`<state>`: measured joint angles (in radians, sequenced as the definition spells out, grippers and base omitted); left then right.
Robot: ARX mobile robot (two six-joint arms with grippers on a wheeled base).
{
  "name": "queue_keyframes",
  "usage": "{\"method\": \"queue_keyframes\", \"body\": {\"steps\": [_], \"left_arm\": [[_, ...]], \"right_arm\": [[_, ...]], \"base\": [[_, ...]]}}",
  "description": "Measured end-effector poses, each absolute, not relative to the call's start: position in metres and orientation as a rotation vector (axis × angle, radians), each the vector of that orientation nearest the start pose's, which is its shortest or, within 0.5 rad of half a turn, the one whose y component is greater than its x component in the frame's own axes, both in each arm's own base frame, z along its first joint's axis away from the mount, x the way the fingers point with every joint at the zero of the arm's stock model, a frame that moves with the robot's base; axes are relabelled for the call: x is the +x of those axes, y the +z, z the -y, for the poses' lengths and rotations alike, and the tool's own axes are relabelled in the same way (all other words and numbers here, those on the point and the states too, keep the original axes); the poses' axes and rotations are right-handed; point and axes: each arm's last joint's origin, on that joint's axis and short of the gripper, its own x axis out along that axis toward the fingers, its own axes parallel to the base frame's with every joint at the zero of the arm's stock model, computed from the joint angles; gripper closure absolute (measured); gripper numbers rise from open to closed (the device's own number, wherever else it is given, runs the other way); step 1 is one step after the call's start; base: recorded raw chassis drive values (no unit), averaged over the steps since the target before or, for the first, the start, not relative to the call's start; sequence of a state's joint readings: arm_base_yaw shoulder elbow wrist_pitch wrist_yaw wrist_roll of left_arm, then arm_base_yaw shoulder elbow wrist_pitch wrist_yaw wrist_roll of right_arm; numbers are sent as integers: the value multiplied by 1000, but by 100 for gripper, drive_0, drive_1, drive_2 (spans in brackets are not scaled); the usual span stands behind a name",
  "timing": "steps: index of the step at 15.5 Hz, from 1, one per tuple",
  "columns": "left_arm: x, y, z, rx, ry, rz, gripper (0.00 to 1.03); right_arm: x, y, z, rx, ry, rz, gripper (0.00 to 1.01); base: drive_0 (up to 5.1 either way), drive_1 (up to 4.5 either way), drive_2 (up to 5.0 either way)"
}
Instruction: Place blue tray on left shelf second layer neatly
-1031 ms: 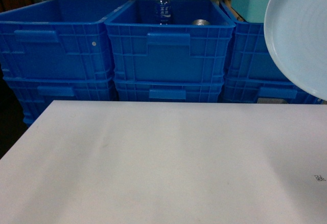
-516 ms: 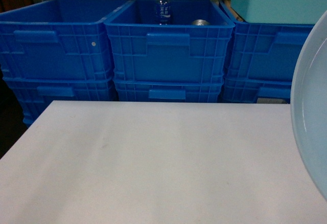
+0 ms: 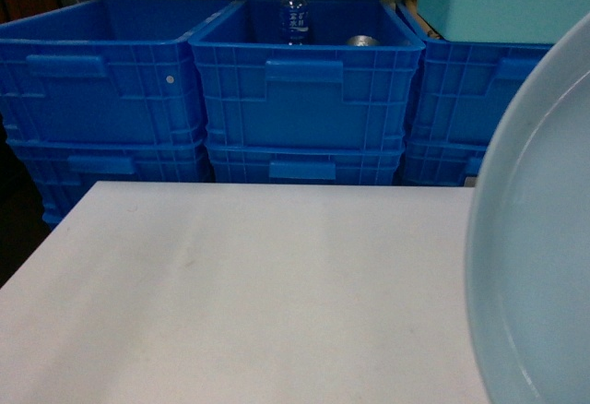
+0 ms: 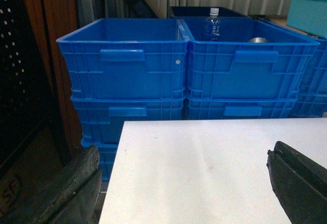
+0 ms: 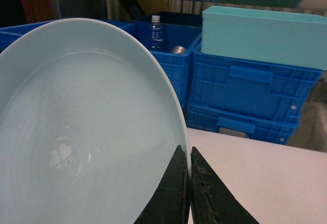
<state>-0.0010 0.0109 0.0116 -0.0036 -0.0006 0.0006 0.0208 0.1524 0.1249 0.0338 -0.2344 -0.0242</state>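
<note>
The pale blue tray fills the left of the right wrist view, held up on edge with its hollow face toward the camera. My right gripper is shut on the tray's right rim, one black finger on each side. In the head view the blue tray covers the lower right, above the white table. My left gripper is open over the table's left edge, nothing between its fingers. The left shelf is at the far left of the left wrist view.
Stacked deep-blue crates stand in a row behind the table; the middle one holds a water bottle and a can. A teal box sits on the right crate stack. A brown panel stands at the far left.
The tray has come down and leftward in the head view, turning from its underside high at the right to its hollow face filling the lower right. Nothing else moved.
</note>
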Motion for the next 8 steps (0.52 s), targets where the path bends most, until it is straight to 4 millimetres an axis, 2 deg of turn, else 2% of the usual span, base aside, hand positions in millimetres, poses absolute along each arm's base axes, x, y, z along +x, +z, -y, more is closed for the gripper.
{"method": "queue_keyframes", "body": {"steps": [8], "left_arm": [[98, 166, 0, 1, 0, -3, 5]], "right_arm": [[98, 188, -7, -24, 225, -14, 99]], "base": [[0, 0, 0]]}}
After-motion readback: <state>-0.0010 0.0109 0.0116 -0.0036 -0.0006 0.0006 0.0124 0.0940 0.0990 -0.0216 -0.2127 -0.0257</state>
